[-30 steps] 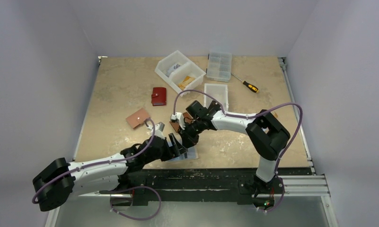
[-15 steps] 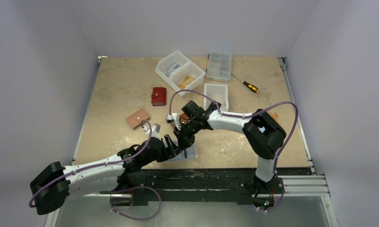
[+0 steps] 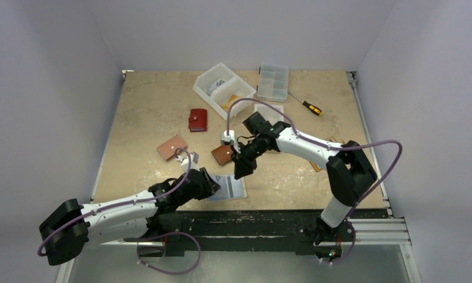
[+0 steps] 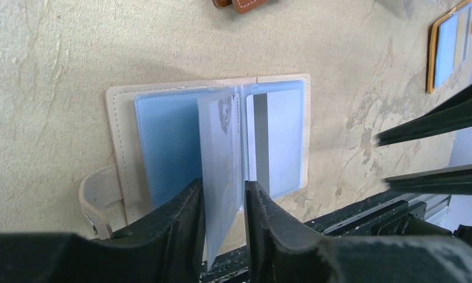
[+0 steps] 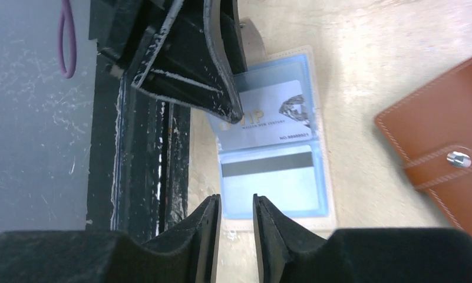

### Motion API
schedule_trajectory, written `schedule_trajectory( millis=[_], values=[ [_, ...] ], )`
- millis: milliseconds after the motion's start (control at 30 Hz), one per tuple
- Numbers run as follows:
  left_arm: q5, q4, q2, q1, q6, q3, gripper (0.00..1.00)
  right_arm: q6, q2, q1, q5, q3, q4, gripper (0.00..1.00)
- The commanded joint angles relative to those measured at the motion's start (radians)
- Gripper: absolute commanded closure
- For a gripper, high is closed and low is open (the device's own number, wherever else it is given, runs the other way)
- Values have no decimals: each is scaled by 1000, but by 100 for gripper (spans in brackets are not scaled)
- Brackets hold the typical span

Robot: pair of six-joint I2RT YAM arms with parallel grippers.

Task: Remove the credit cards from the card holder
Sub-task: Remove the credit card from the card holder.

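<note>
The cream card holder lies open near the table's front edge, with light-blue plastic sleeves. A silver credit card and another showing its dark stripe sit in the sleeves. One sleeve leaf stands upright with a pale card inside it. My left gripper is partly open around that leaf's lower edge, one finger on each side. My right gripper hovers over the holder's near edge, open by a narrow gap with nothing between its fingers. From above, the left gripper is at the holder's left side and the right gripper just behind it.
A brown snap wallet lies right behind the holder. A red wallet and a pinkish one lie further left. A white bin, a clear organiser box and a screwdriver are at the back. A tan open holder lies to the right.
My left jaws narrowed around the standing sleeve leaf. My right gripper opened a little and drew back, its arm swinging to the right.
</note>
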Motion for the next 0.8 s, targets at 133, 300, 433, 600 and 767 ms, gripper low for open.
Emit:
schedule_trajectory(
  millis=[133,300,433,600,767],
  values=[
    [-52,25,5,7,53,42,86,-172,-175,-132,-132,-53,-87,56],
    [-50,68,5,7,113,38,100,-195,-251,-191,-179,-99,-74,52],
    [-8,193,5,8,199,7,100,-198,-287,-224,-226,-130,-58,41],
    [47,333,-4,7,286,-37,100,-231,-294,-229,-239,-160,-65,32],
    [68,391,5,7,352,-40,100,-247,-294,-229,-239,-167,-64,28]
  ],
)
